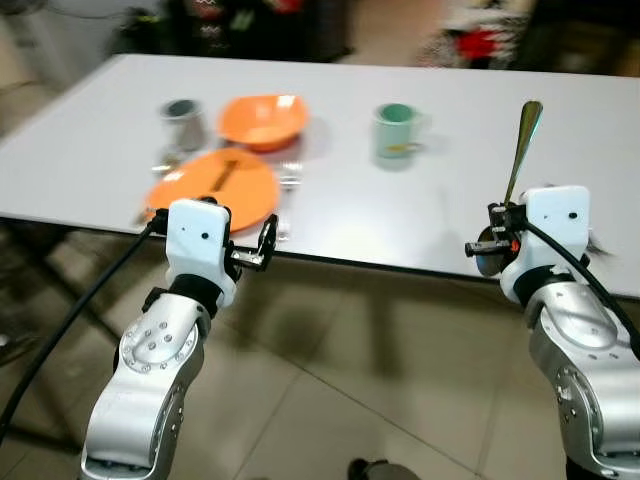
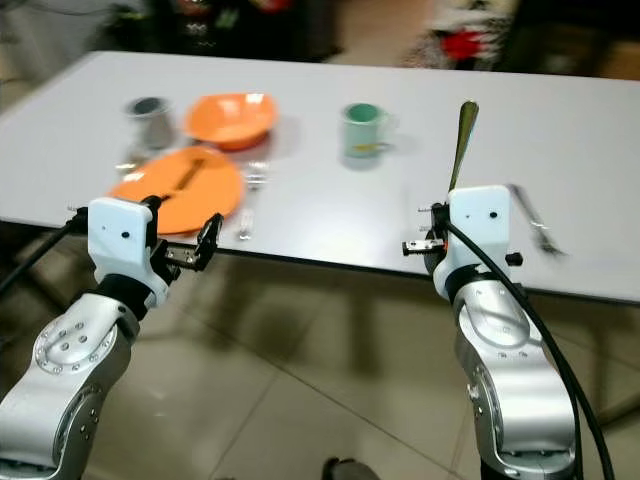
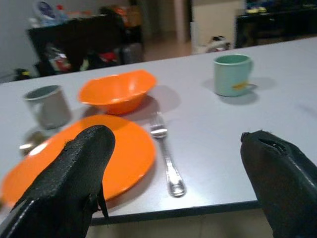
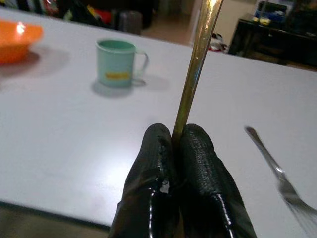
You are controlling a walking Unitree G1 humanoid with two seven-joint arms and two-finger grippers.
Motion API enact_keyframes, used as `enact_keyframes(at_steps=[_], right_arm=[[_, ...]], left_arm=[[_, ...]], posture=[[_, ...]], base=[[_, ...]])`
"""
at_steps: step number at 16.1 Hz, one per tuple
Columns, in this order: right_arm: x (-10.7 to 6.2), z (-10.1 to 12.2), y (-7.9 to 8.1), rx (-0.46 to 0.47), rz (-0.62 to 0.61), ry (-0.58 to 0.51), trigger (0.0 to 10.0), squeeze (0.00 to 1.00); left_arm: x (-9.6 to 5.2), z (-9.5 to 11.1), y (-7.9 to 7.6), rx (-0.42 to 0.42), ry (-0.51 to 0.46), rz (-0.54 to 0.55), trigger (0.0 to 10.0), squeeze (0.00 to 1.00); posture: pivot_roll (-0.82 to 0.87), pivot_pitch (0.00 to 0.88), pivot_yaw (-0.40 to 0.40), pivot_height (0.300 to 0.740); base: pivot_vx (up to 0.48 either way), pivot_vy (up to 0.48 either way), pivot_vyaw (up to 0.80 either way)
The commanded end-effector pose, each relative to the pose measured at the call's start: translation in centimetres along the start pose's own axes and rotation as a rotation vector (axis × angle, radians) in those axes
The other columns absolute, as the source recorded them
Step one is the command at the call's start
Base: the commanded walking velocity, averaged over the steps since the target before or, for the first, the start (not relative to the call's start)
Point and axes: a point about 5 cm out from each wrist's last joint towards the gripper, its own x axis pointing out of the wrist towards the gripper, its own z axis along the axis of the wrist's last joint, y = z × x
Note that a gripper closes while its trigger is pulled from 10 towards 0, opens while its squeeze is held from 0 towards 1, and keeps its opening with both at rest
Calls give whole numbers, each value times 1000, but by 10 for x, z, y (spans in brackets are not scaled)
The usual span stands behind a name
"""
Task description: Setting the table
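A gold-coloured spoon [image 1: 522,150] is being held upright by the right gripper [image 4: 178,141], whose two black fingers [image 4: 156,163] are being pressed together on its handle, just in front of the near edge of the white table [image 1: 450,200] and towards that edge's right end; the bowl of the spoon is being kept below the fingers and the handle is being pointed up. The left gripper [image 3: 173,173] is being held level before the same near edge, towards its left end, with its fingers [image 3: 74,168] spread wide apart and nothing between them. An orange plate [image 1: 215,187] is being carried by the table close to the near edge at the left, with a fork [image 3: 166,158] lying just beside it on its right. An orange bowl [image 1: 264,119] is being shown behind the plate, and a grey mug [image 1: 182,122] to the left of the bowl. A green mug [image 1: 397,130] is being shown standing alone near the middle of the table, well apart from the bowl. A second fork [image 4: 280,176] is lying on the table near the near edge, to the right of the held spoon.
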Motion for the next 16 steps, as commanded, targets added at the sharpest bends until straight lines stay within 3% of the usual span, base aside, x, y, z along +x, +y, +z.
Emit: enact_keyframes(at_steps=[1,4,6,8,13,16], right_arm=[[0,-1,2,-27,27,34,10000,0],[2,-5,-3,-84,22,78,10000,0],[4,-5,-8,-173,-1,73,10000,0],[4,-11,-9,-122,1,104,10000,0],[8,-13,-8,-168,10,126,10000,0],[10,-14,-4,-120,51,129,10000,0]], left_arm=[[-1,-1,4,-5,-1,17,10000,24],[-1,-1,3,-6,-4,15,10000,4],[-1,-2,2,-11,-4,0,10000,24],[-5,-5,-2,-15,0,-34,10000,39],[-7,-7,1,-29,6,-25,10000,43],[-10,-8,1,-28,8,-35,10000,43]], posture=[[-116,59,61,740],[-120,56,60,740],[-119,54,58,740],[-112,45,55,740],[-105,36,36,740],[-98,29,26,740]], base=[[0,0,-800],[0,0,-796],[0,0,-666],[0,0,-519],[287,0,0],[324,0,0]])
